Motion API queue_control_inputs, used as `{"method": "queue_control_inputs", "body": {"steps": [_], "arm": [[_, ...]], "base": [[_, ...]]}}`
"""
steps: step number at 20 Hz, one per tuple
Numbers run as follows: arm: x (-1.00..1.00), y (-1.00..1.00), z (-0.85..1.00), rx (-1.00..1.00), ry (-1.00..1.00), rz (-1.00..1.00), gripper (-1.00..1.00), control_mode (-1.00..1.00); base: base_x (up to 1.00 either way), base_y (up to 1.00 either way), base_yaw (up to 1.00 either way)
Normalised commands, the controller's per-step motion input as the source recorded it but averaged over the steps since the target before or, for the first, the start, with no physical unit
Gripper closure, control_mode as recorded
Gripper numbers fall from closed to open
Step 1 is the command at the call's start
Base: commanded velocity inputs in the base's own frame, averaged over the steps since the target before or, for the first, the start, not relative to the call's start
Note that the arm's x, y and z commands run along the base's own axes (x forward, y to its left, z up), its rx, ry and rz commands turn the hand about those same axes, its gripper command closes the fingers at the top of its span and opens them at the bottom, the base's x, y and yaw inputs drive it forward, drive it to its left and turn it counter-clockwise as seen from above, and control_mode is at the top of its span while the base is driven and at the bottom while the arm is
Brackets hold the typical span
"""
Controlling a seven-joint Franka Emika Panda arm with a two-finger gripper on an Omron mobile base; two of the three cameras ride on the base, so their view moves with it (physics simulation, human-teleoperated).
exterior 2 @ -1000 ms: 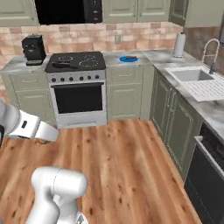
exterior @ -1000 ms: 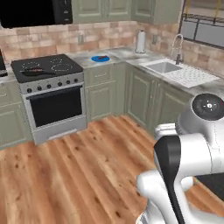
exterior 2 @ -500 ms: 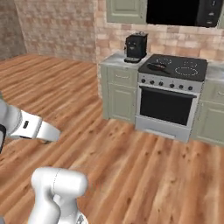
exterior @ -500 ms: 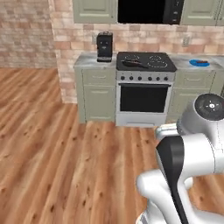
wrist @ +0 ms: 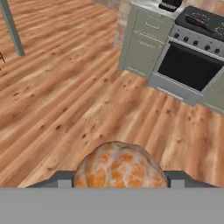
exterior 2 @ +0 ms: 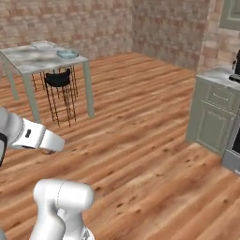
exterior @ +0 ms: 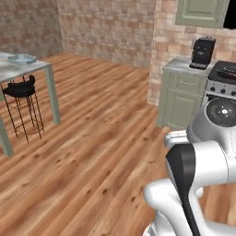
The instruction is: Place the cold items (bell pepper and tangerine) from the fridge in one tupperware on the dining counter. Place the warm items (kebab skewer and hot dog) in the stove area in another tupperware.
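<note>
Our hand (wrist: 119, 183) held the round, segmented orange tangerine (wrist: 119, 168) between its fingers, carried for packing; the pale tupperware (exterior 2: 68, 54) waited far off on the grey tabletop (exterior 2: 33, 60).

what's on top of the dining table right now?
Two shallow tupperware sit on the table: a bluish one near the corner and a paler one behind it. What they hold can't be made out from here.

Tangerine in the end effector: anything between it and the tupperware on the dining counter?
Nothing visible. The tangerine sits in the end effector; bare wood floor runs to the dining counter, tupperware near its corner. A stool stands beneath.
</note>
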Motion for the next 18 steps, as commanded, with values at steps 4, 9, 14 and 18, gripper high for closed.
{"method": "queue_control_inputs", "body": {"steps": [4,9,14,18], "arm": [[0.00,0.00,0.00,0.00,0.00,0.00,1.00,1.00],[0.00,0.00,0.00,0.00,0.00,0.00,1.00,1.00],[0.00,0.00,0.00,0.00,0.00,0.00,1.00,1.00],[0.00,0.00,0.00,0.00,0.00,0.00,1.00,1.00]], "base": [[0.75,0.00,0.48],[1.00,-0.01,0.28],[1.00,-0.14,0.24],[1.00,-0.28,0.19]]}}
